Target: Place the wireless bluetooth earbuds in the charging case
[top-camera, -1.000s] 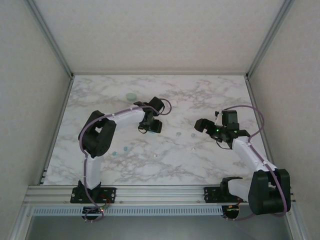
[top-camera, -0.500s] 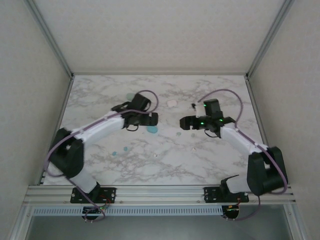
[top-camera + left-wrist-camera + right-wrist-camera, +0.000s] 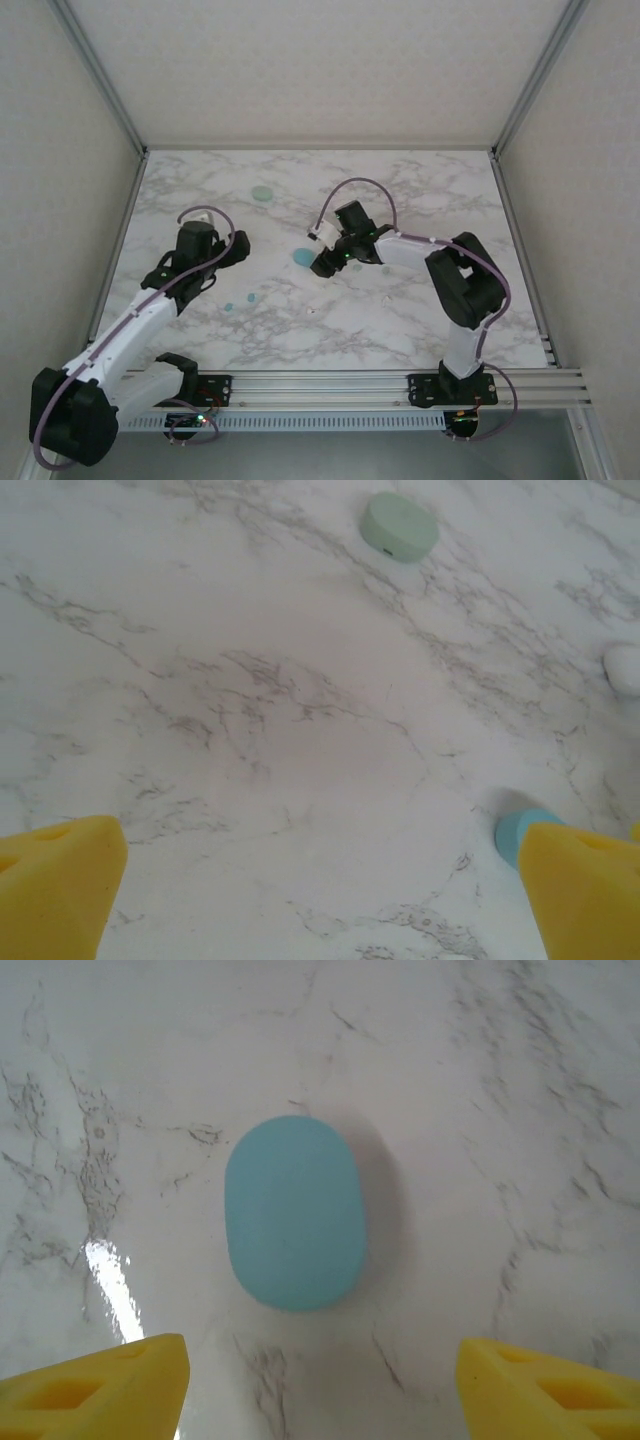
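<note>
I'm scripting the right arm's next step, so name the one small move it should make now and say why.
Probably ease the right gripper forward and slightly down to the light blue case, then close on its sides. In the right wrist view the case lies flat on the marble table, centred ahead of the spread yellow fingers, and nothing touches it yet.

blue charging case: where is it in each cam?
Top external: blue charging case mid-table, just left of the right pincer.
Left wrist: lower right, partly hidden behind a yellow finger of the left pincer.
Right wrist: centre, flat on the marble.
Shared landmark: mint green case, beyond the blue one from above, at the top of the left wrist view.
</note>
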Robot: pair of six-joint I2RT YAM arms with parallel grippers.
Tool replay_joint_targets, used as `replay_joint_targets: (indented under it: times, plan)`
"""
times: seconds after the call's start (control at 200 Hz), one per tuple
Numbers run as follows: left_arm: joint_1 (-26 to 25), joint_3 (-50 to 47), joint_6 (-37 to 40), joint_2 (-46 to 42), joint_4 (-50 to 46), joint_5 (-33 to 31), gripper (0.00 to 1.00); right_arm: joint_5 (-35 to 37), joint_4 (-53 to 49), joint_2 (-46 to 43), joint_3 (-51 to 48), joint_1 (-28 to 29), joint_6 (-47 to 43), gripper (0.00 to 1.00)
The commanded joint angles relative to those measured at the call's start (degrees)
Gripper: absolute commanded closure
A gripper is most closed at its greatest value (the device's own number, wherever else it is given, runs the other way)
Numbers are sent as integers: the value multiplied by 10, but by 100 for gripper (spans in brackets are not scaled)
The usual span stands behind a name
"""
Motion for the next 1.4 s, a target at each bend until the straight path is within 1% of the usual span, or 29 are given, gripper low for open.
replay_joint_targets:
  times: [0.0,0.16,0.235,0.441,0.571,0.691,0.776,0.826,0.896,0.986,1.091,1.176,1.236,1.327,1.362,1.397]
  plan:
    - [9,-12,37,-19,37,9,0,-12,26,29,32,13,-55,29]
    - [14,-9,56,-14,32,11,0,-5,14,61,57,21,-99,28]
    - [16,-8,63,-9,31,15,0,4,-10,75,79,22,-109,28]
    - [17,-11,70,-4,46,36,0,3,-62,100,114,25,-140,40]
    - [17,-8,74,-1,41,41,0,-2,-82,106,124,26,-154,41]
    - [18,-7,73,-1,35,37,0,-2,-100,115,135,29,-162,47]
    - [18,-8,71,-4,31,38,0,0,-110,120,143,32,-167,49]
    - [18,-9,71,-6,32,39,0,1,-115,124,147,33,-170,54]
    - [18,-9,72,-9,32,39,0,2,-115,123,146,34,-171,57]
    - [18,-8,74,-15,34,46,0,-3,-90,105,125,34,-163,64]
    - [18,-6,79,-29,41,64,0,-30,-69,51,102,33,-129,67]
    - [19,-14,106,-55,71,109,0,-87,-63,-15,86,25,-89,67]
    - [19,-31,130,-86,133,155,0,-147,-87,-60,83,11,-79,67]
    - [19,-58,198,-130,211,274,0,-255,-176,-110,99,-12,-113,66]
    - [19,-61,222,-139,228,323,0,-279,-209,-125,110,-21,-125,66]
    - [19,-52,245,-141,225,369,0,-294,-237,-138,121,-27,-132,67]
